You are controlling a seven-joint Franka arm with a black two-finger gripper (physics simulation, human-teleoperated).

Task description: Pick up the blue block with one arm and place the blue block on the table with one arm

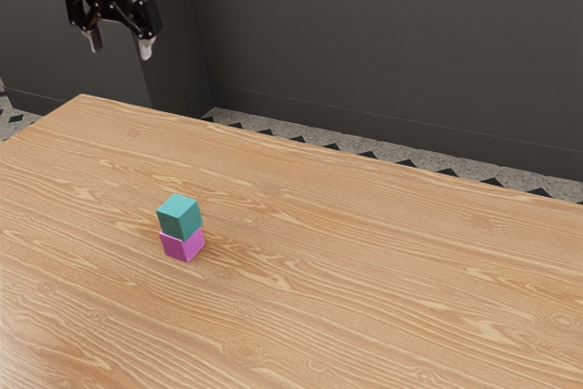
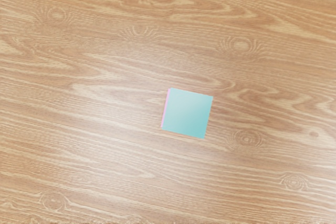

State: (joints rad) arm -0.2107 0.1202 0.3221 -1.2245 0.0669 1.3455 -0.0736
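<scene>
High over the table, at the exterior view's upper left, my gripper (image 1: 120, 46) stands open with nothing between its fingers. Well below it, the teal-blue block (image 1: 179, 217) rests on top of a magenta block (image 1: 183, 244), which sits on the wooden table (image 1: 364, 271). In the wrist view the blue block (image 2: 187, 113) appears from above, covering nearly all of the magenta block (image 2: 165, 108), of which a thin pink edge shows along one side.
The table's far edge (image 1: 310, 144) runs across the exterior view, with a patterned floor and dark wall panels (image 1: 383, 43) behind it.
</scene>
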